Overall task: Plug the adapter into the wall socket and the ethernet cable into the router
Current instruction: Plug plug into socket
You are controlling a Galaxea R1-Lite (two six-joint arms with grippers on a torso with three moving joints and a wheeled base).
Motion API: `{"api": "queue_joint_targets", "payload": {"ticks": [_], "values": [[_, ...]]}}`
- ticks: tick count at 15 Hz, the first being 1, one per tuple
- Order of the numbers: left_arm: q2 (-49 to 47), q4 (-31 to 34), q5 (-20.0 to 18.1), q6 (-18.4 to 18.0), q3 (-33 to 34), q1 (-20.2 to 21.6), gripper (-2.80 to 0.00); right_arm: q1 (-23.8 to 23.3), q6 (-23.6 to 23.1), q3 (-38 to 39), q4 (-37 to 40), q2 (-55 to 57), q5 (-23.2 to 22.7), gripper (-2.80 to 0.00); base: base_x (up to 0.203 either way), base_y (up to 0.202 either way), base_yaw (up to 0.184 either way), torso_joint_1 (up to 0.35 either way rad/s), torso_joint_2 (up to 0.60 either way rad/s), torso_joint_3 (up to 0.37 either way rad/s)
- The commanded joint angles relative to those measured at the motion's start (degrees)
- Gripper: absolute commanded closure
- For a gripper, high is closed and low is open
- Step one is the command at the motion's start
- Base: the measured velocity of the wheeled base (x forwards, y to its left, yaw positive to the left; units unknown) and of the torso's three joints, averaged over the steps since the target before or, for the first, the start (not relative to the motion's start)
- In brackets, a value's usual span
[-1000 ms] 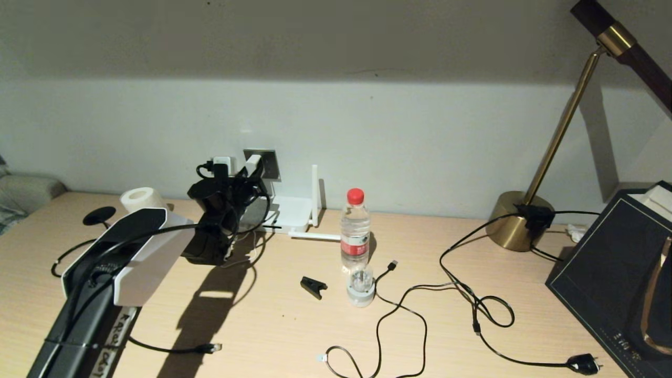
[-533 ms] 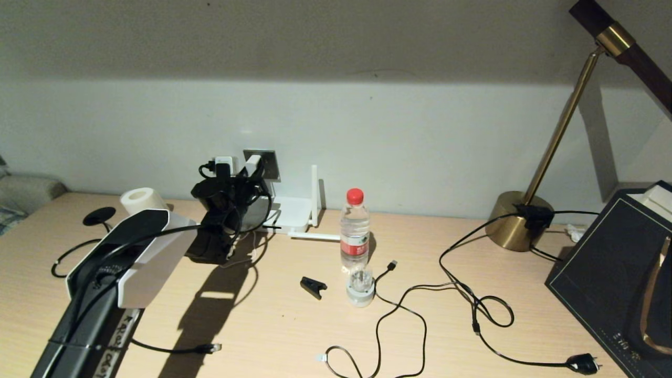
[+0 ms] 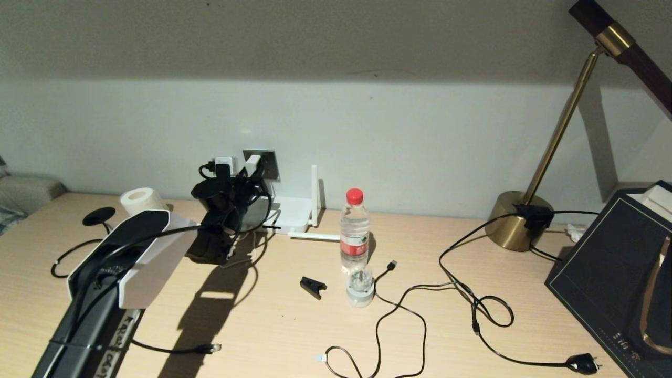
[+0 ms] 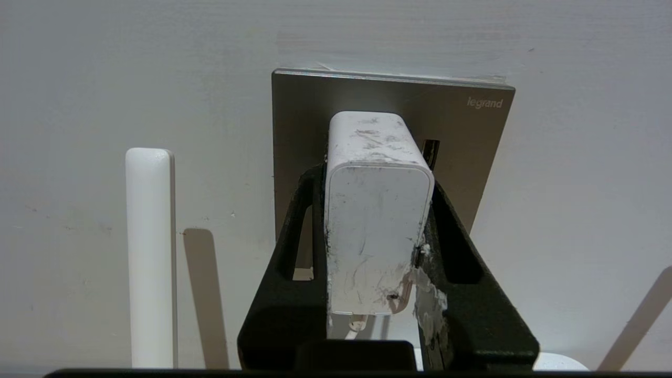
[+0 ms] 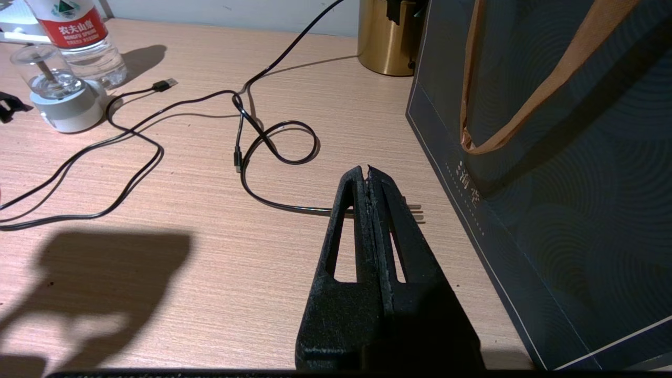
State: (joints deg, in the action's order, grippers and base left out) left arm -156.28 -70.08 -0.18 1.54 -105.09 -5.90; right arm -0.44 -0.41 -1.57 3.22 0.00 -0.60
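The left gripper (image 4: 375, 210) is hiding most of the adapter's (image 4: 374, 210) sides, so whether its prongs are sitting in the wall socket (image 4: 462, 142) I cannot tell; the block's far end is meeting the grey plate. Both fingers (image 4: 294, 252) are clamping the adapter, arm stretching toward the wall. The router (image 3: 287, 212) is lying just below. The right gripper (image 5: 370, 181) is hovering over the desk (image 5: 210, 262), fingers pressed together on nothing, beside a dark bag (image 5: 551, 184).

"legrand" — on the wall socket (image 4: 472, 136)
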Motion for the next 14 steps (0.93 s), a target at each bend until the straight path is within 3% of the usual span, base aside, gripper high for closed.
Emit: {"api": "queue_joint_targets", "payload": {"ticks": [1, 8, 9, 14], "values": [[-0.7, -0.6, 0.1, 0.0, -0.8, 0.0, 0.00, 0.0, 0.0, 0.0, 0.0, 0.1, 0.0, 0.00, 0.000, 0.000, 0.000, 0.000, 0.00, 0.000], [-0.3, -0.7, 0.2, 0.0, -0.8, -0.1, 0.00, 0.0, 0.0, 0.0, 0.0, 0.1, 0.0, 0.00, 0.000, 0.000, 0.000, 0.000, 0.00, 0.000], [-0.2, -0.7, 0.2, 0.0, -0.8, -0.2, -2.80, 0.0, 0.0, 0.0, 0.0, 0.1, 0.0, 0.00, 0.000, 0.000, 0.000, 0.000, 0.00, 0.000], [0.2, -0.8, 0.1, 0.0, -0.8, -0.2, -2.80, 0.0, 0.0, 0.0, 0.0, 0.1, 0.0, 0.00, 0.000, 0.000, 0.000, 0.005, 0.00, -0.001]]}}
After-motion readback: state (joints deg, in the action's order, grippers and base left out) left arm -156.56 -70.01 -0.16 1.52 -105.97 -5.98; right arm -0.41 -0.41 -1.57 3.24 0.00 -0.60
